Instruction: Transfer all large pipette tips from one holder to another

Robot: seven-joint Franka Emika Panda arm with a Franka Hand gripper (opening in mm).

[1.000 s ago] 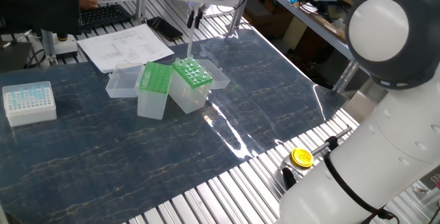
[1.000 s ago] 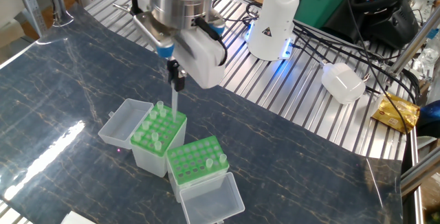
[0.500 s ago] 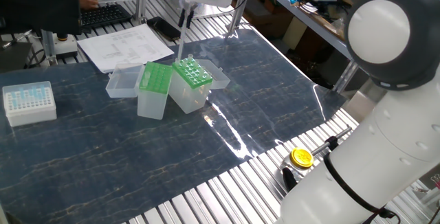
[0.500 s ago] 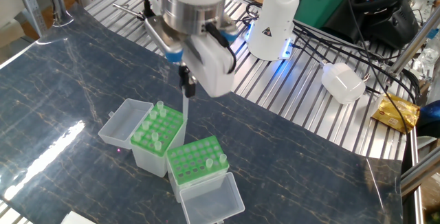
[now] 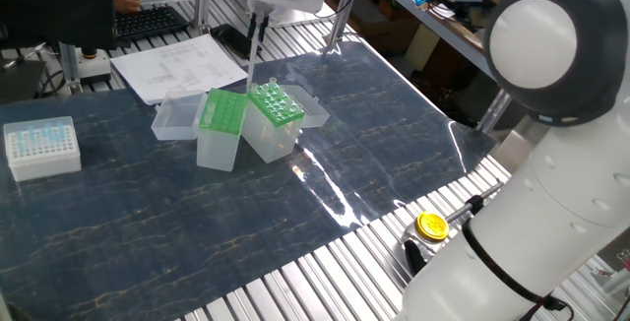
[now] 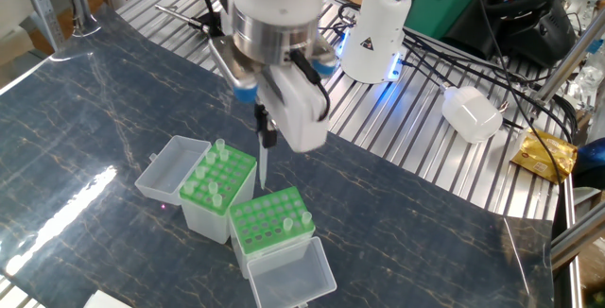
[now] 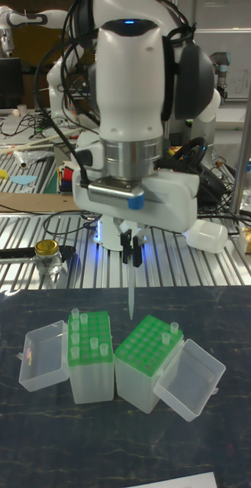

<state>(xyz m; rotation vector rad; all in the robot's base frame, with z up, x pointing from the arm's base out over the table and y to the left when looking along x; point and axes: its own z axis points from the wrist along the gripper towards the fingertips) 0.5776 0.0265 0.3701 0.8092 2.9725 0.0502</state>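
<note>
My gripper [image 6: 267, 136] [image 5: 255, 26] [image 7: 130, 252] is shut on a large pipette tip [image 6: 262, 168] [image 7: 131, 293] that hangs straight down, clear of both boxes. Its point is over the gap between them. The wider green-grid holder [image 6: 203, 218] [image 5: 266, 139] [image 7: 91, 381] carries several upright tips. Beside it, the narrower, taller holder [image 6: 274, 249] [image 5: 219, 149] [image 7: 136, 385] holds two tips [image 6: 307, 218] near a corner. Both have their clear lids hinged open.
At the left of the mat stands a white box with pale-blue tips [image 5: 41, 147]. Papers [image 5: 177, 65] lie behind the holders. A yellow-lidded jar [image 5: 431, 225] sits on the metal slats. The robot base [image 6: 373, 25] and cables are at the far side.
The gripper has carried the tip sideways, from above the wider holder to over the gap toward the narrower one. Both boxes have stayed put.
</note>
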